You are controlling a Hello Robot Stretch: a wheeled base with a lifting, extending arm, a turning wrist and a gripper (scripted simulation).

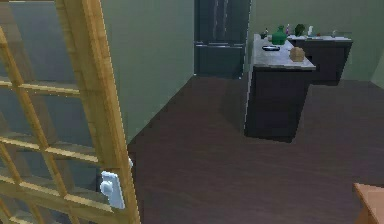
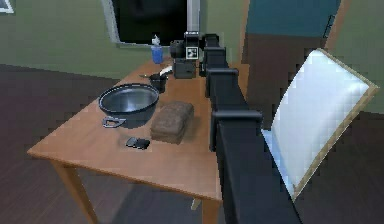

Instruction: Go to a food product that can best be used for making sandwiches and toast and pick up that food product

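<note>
Dark brown plank floor [image 1: 220,150], dull green walls. Forward view: pale wooden door with glass panes [image 1: 60,120] and a white latch [image 1: 112,188] at the left; beyond it a dark tall fridge [image 1: 222,35] and a dark counter block with a pale top [image 1: 275,100], carrying a green item [image 1: 278,38] and a small tan block [image 1: 297,53]. Arm side view: orange-brown wooden table [image 2: 90,150] under a dark window [image 2: 148,20]. The brown rectangular loaf of bread [image 2: 172,122] lies flat near the table's middle, matt and rough-crusted, between a round grey metal pan [image 2: 128,100] and the dark square arm bar [image 2: 235,130]. A small black flat phone [image 2: 138,143] lies just beside the loaf; a blue bottle [image 2: 157,50] stands at the far edge. The gripper [image 2: 170,70] sits beyond the loaf; finger spacing and any hold: cannot tell. White-cushioned wooden chair [image 2: 315,110] at the right.
</note>
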